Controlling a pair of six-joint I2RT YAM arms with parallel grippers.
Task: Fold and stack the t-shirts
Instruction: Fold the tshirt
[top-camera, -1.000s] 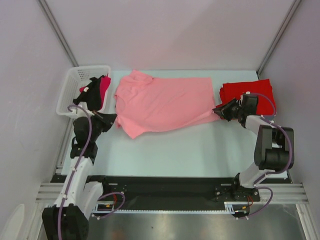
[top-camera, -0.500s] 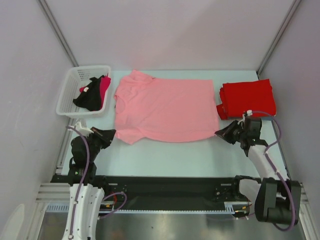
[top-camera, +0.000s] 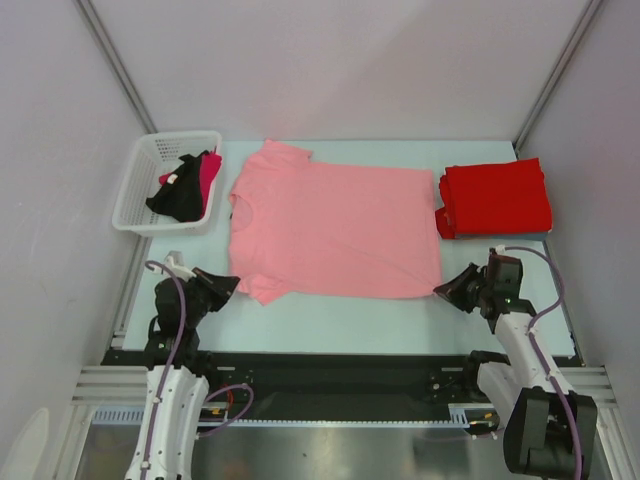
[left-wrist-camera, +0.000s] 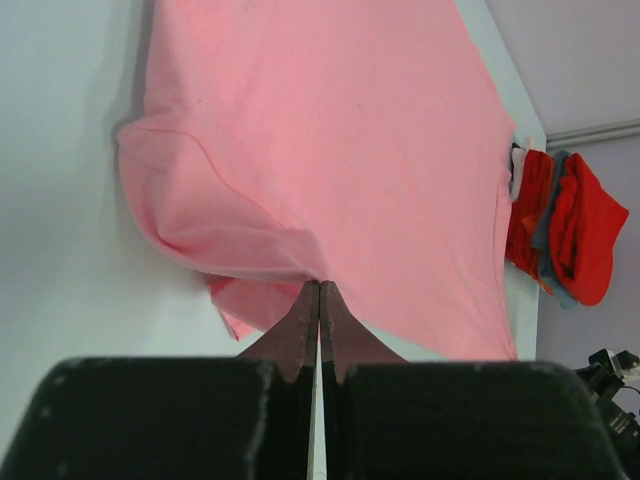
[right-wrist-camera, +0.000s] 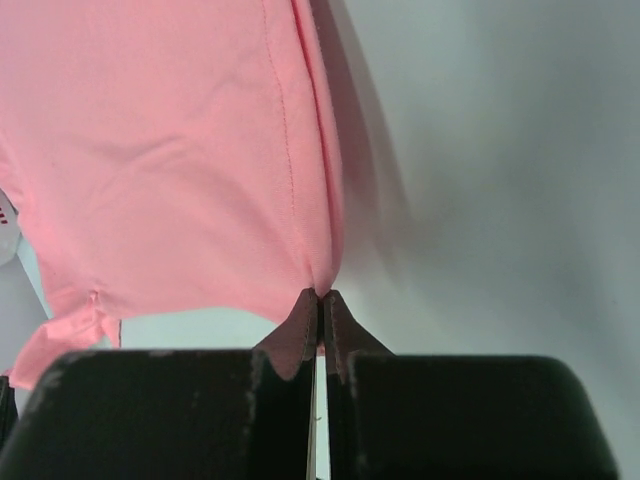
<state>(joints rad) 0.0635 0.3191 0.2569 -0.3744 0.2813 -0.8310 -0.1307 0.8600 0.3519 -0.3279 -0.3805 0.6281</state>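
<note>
We are pinching the pink t-shirt with both tools. The left gripper is pressing its fingers together on a bunched fold at the shirt's near left corner, by the sleeve. The right gripper is pressing its fingers together on the near right corner of the hem. In the top view we are sitting low at 8 o'clock and at 4 o'clock, with the shirt's near edge running between us.

The shirt is lying spread and mostly flat across the middle of the pale blue-white table, collar toward 9 o'clock, with a small ruffle at the left corner. At 2 o'clock the red t-shirts are resting folded in a stack, just beside the pink hem. At 10 o'clock a white lattice basket is holding dark and magenta cloth.

A plain grey back wall and side walls are enclosing the table, with slanting metal posts in the far corners. A black rail is running along 6 o'clock.
</note>
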